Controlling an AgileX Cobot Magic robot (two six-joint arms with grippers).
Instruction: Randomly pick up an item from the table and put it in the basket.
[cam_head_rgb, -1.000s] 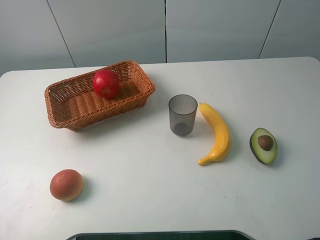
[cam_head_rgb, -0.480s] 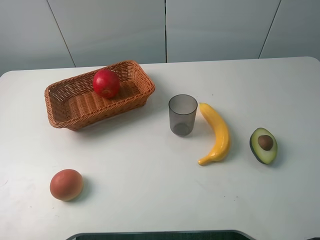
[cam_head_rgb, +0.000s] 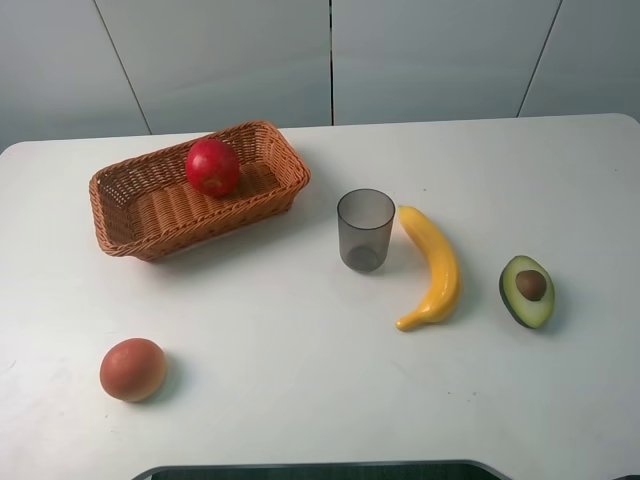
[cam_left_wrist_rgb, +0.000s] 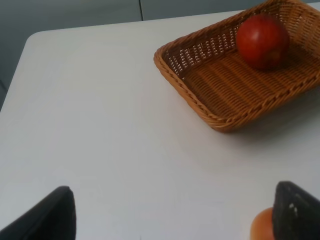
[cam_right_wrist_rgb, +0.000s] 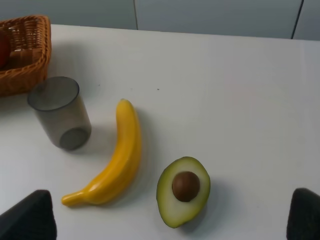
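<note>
The red apple (cam_head_rgb: 212, 167) lies inside the woven wicker basket (cam_head_rgb: 150, 215) at the back left of the white table (cam_head_rgb: 300, 330). The left wrist view also shows the apple (cam_left_wrist_rgb: 262, 41) in the basket (cam_left_wrist_rgb: 220, 90). No arm shows in the high view. My left gripper (cam_left_wrist_rgb: 172, 215) is open and empty, its black fingertips (cam_left_wrist_rgb: 50, 216) wide apart above bare table, well short of the basket. My right gripper (cam_right_wrist_rgb: 172, 217) is open and empty, held above the table near the avocado.
A dull orange-brown round fruit (cam_head_rgb: 132, 369) lies front left, its edge also in the left wrist view (cam_left_wrist_rgb: 261, 227). A grey cup (cam_head_rgb: 365, 230), a yellow banana (cam_head_rgb: 435, 265) and a halved avocado (cam_head_rgb: 527, 290) lie right of the basket. A dark edge (cam_head_rgb: 320, 470) runs along the front.
</note>
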